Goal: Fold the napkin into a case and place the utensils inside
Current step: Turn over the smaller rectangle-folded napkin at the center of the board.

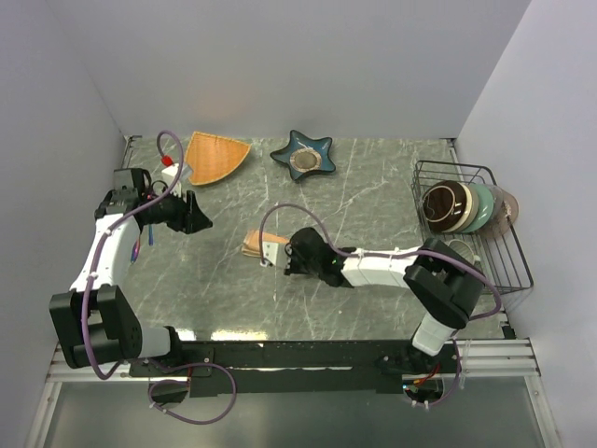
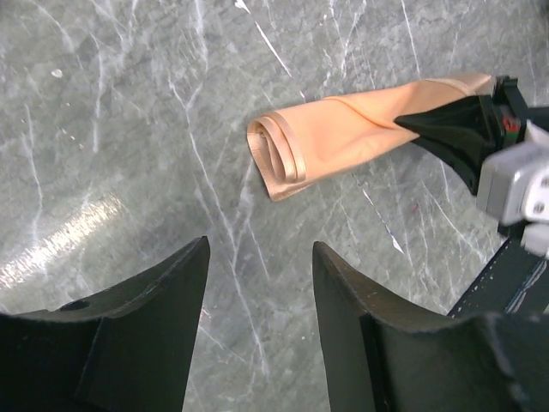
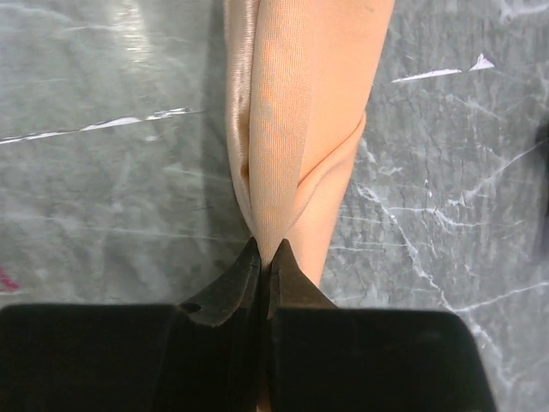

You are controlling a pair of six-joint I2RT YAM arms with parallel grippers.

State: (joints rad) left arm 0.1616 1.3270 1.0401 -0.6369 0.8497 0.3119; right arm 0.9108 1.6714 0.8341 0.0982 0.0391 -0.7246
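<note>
Peach satin napkin (image 2: 343, 129) lies folded narrow, your right pincer (image 3: 264, 251) clenched on one end, left pincer (image 2: 260, 249) released and empty; next, probably open its rolled mouth.

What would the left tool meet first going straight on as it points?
Likely the rolled end of the napkin, straight ahead of the left tool; depth is unclear, so the table might come first.

napkin (image 1: 252, 245) on table (image 1: 373, 219), centre, lying left-right | R gripper (image 3: 264, 257) on its right end | L gripper (image 2: 260, 251) left of napkin, apart | fan dish (image 1: 216, 157) far left | star dish (image 1: 303, 156) far centre, right of fan dish | wire rack (image 1: 453, 166) at right edge, bowls (image 1: 448, 205) in it
</note>
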